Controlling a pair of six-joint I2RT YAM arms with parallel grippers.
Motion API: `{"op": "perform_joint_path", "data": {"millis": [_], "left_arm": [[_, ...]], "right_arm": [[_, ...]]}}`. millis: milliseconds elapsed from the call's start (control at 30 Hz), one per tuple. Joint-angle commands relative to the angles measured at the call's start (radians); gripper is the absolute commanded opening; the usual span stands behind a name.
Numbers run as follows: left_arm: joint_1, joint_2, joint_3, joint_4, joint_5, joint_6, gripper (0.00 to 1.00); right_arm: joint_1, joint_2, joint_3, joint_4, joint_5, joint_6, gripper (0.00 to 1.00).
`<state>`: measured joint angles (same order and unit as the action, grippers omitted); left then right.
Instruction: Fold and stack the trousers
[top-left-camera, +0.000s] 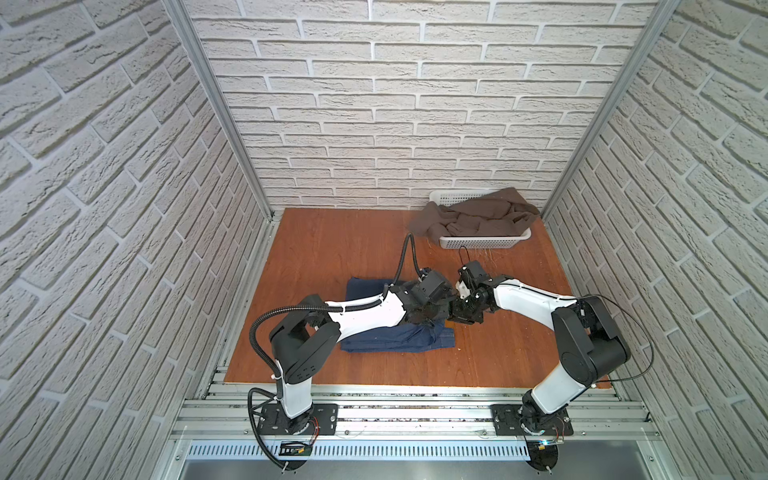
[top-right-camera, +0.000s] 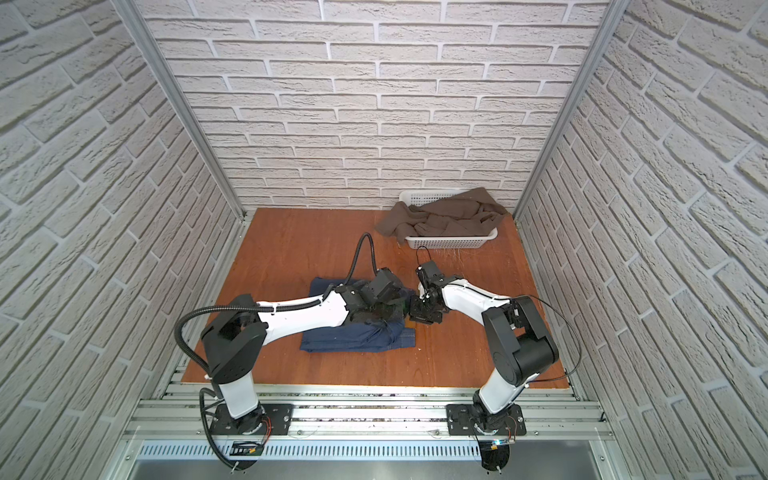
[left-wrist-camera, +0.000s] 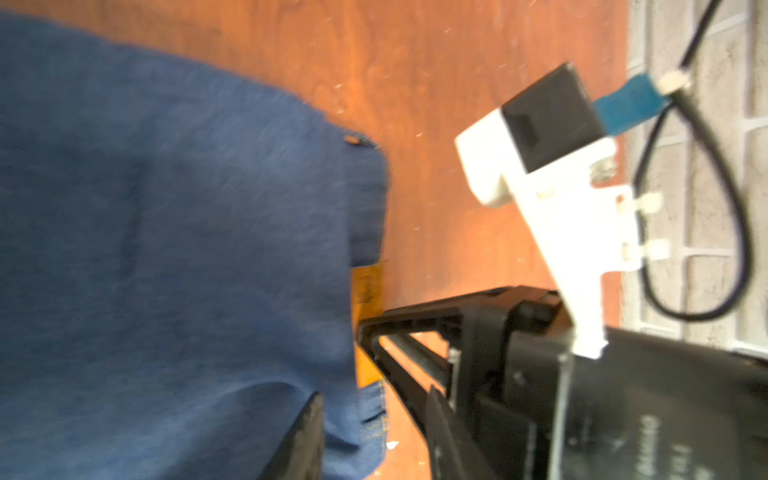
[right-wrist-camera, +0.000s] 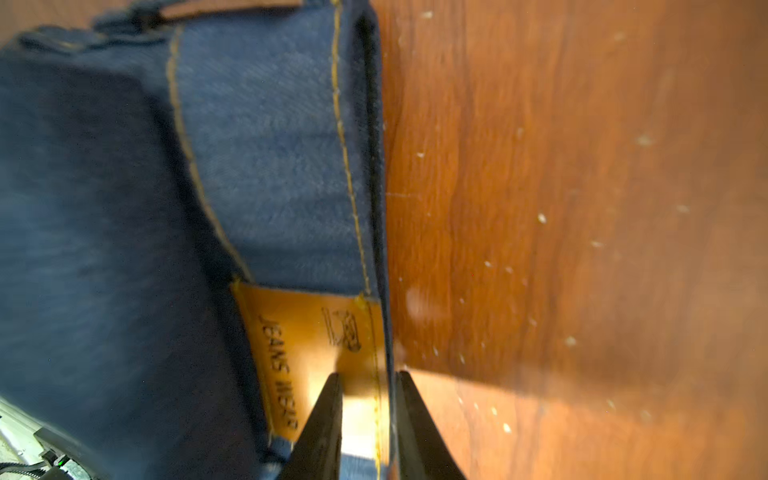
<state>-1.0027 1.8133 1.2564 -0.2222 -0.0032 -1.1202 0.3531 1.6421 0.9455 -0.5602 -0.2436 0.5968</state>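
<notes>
beyond trousers (top-left-camera: 386, 338), white basket (top-left-camera: 478, 242), brown cloth (top-left-camera: 482, 218)

two arms (top-left-camera: 365, 318), one basket (top-left-camera: 478, 242), one trousers (top-left-camera: 386, 338) (denim)

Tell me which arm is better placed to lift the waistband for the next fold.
Right. The right gripper is at the waistband of the jeans at the leather patch, on the edge facing its arm. The left gripper sits over the bunched middle, with no hold visible.
</notes>
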Motion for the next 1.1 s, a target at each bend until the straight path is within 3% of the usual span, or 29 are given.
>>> {"op": "perform_joint_path", "data": {"millis": [0,200,333,533,800,900,1000,1067], "left_arm": [[-0.005,-0.055,0.02,0.049,0.002,0.014,0.51],[-0.002,-0.146,0.005,0.05,-0.041,0.063,0.58],[0.015,-0.233,-0.031,0.02,-0.097,0.1,0.62],[0.085,-0.38,-0.174,-0.02,-0.145,0.095,0.67],[0.154,-0.613,-0.342,-0.13,-0.227,0.073,0.7],[0.18,-0.69,-0.385,-0.173,-0.249,0.068,0.7],[0.204,-0.749,-0.409,-0.218,-0.268,0.069,0.7],[0.217,-0.778,-0.417,-0.241,-0.276,0.074,0.7]], "right_arm": [[-0.003,-0.077,0.045,-0.067,0.068,-0.005,0.25],[-0.003,-0.183,0.104,-0.173,0.18,-0.013,0.28],[0.008,-0.209,0.138,-0.174,0.107,-0.026,0.33],[0.081,-0.106,0.171,-0.132,0.064,0.005,0.41],[0.122,0.044,0.18,-0.044,0.003,0.034,0.43],[0.136,0.08,0.19,-0.027,-0.026,0.036,0.37],[0.145,0.055,0.202,-0.042,-0.007,0.034,0.09],[0.15,0.005,0.217,-0.066,0.026,0.029,0.05]]}}
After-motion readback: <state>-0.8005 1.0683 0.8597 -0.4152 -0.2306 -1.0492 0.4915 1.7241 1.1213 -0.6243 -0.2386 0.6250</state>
